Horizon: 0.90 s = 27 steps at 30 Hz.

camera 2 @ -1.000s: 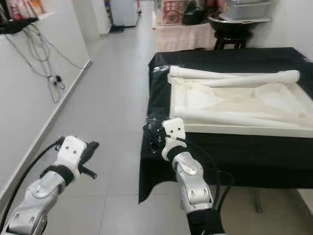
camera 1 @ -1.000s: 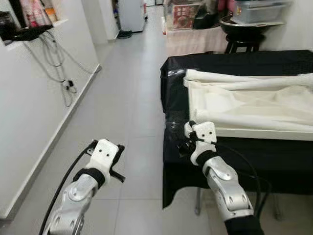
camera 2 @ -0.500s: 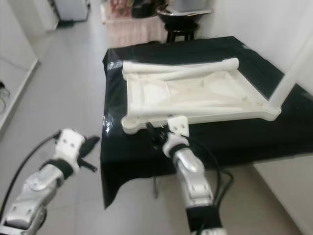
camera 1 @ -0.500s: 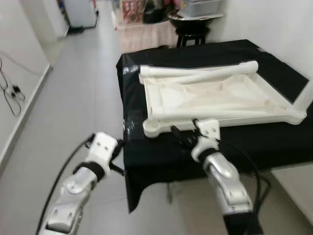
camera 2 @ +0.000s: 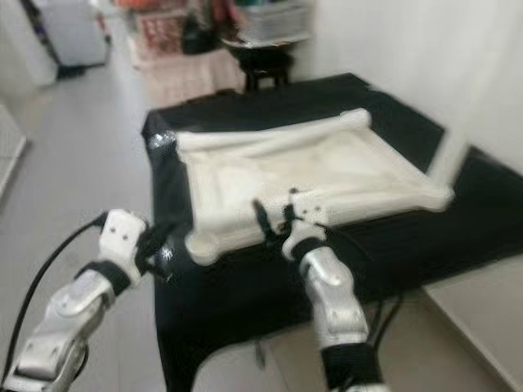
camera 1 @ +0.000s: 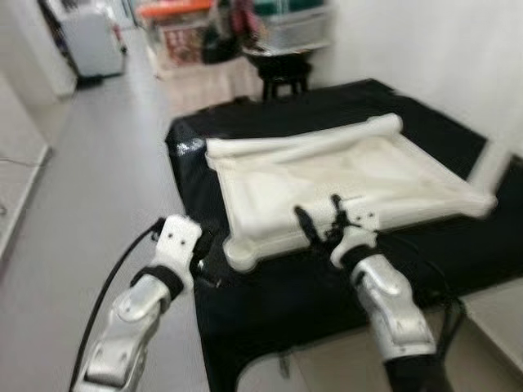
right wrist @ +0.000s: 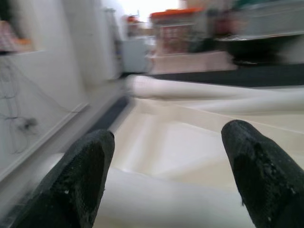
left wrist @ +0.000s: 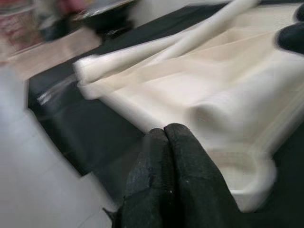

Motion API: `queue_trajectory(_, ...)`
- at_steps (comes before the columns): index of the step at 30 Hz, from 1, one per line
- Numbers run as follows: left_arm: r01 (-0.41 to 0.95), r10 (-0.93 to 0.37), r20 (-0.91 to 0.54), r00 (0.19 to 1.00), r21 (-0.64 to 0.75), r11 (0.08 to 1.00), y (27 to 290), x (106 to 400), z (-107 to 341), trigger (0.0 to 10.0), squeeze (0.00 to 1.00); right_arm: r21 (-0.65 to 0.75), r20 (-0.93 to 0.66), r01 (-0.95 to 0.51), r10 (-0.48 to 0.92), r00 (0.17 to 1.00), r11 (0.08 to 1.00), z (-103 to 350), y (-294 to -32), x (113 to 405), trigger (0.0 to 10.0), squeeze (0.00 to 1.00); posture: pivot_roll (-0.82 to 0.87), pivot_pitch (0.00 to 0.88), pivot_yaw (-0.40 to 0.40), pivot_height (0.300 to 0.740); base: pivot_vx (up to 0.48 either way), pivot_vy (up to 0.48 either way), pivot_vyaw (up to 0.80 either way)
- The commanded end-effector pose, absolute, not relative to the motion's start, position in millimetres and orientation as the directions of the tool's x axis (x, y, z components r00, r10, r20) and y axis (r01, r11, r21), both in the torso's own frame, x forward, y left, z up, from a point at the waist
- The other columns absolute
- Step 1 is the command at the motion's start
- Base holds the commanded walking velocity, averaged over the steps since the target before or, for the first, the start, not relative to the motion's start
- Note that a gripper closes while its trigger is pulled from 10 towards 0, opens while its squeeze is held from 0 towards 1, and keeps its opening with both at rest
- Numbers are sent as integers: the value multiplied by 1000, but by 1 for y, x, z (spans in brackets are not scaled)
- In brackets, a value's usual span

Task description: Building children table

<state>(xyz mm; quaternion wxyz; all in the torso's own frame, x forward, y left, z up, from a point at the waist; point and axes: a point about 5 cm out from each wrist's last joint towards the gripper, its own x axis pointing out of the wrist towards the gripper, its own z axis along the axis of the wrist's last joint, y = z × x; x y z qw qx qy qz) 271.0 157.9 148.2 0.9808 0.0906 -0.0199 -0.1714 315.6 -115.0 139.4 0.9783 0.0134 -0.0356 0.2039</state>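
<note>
A white children's table top [camera 1: 327, 175] lies upside down on a table draped in black cloth [camera 1: 270, 286]. A white leg tube [camera 1: 302, 143] rests along its far rim, and another leg [camera 1: 498, 159], blurred, rises at its right corner. My right gripper [camera 1: 317, 214] is open and hovers over the near rim of the top; in the right wrist view its fingers [right wrist: 80, 171] stand wide apart with the top between them. My left gripper [left wrist: 165, 130] is shut on nothing. It sits by the near left corner of the black table [camera 1: 204, 245].
A dark stool [camera 1: 282, 69] and cluttered shelves stand behind the table. A white wall [camera 1: 441, 57] runs along the right. Open grey floor [camera 1: 73, 188] stretches to the left, with a white appliance [camera 1: 86, 41] at the far end. A black cable [camera 1: 114, 278] trails from my left arm.
The camera has swung toward the table and come closer, and the picture is now blurred. My right gripper now reaches over the top's near rim, and my left gripper is closer to the table's corner.
</note>
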Motion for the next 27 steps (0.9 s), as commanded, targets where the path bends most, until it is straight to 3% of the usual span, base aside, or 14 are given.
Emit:
queue_trajectory(1, 357, -368, 21, 930, 192, 914, 152, 271, 153, 10000, 0, 9, 60, -362, 361, 931, 932, 137, -128, 316, 10000, 0, -28, 0, 65, 740, 0, 0, 0)
queue_trajectory(8, 434, -440, -13, 898, 189, 881, 143, 264, 157, 10000, 0, 21, 55, -363, 362, 931, 931, 135, -130, 316, 10000, 0, -28, 0, 63, 740, 0, 0, 0)
queue_trajectory(9, 470, -472, -29, 881, 171, 866, 141, 261, 157, 10000, 1000, 28, 53, -361, 359, 932, 932, 135, -131, 316, 10000, 0, -24, 0, 62, 740, 0, 0, 0)
queue_trajectory(12, 557, -553, -74, 830, 101, 824, 138, 250, 159, 10000, 1000, 53, 48, -349, 346, 937, 936, 134, -134, 318, 10000, 0, -21, 0, 60, 740, 0, 0, 0)
queue_trajectory(14, 675, -672, -126, 730, -17, 737, 138, 230, 165, 10000, 1000, 40, 60, -317, 315, 947, 947, 138, -143, 320, 10000, 0, -16, 0, 61, 740, 0, 0, 0)
queue_trajectory(18, 749, -748, -142, 648, -63, 660, 139, 215, 173, 10000, 1000, 20, 67, -292, 290, 955, 956, 141, -151, 323, 10000, 0, -12, 0, 58, 740, 0, 0, 0)
queue_trajectory(23, 791, -780, -200, 593, -39, 611, 150, 205, 180, 10000, 1000, -4, 72, -256, 256, 964, 967, 144, -164, 328, 10000, 0, -4, 0, 57, 740, 0, 0, 0)
queue_trajectory(27, 761, -746, -253, 616, -57, 647, 161, 208, 173, 10000, 1000, -23, 73, -235, 236, 969, 972, 147, -170, 330, 10000, 0, -7, 0, 61, 740, 0, 0, 0)
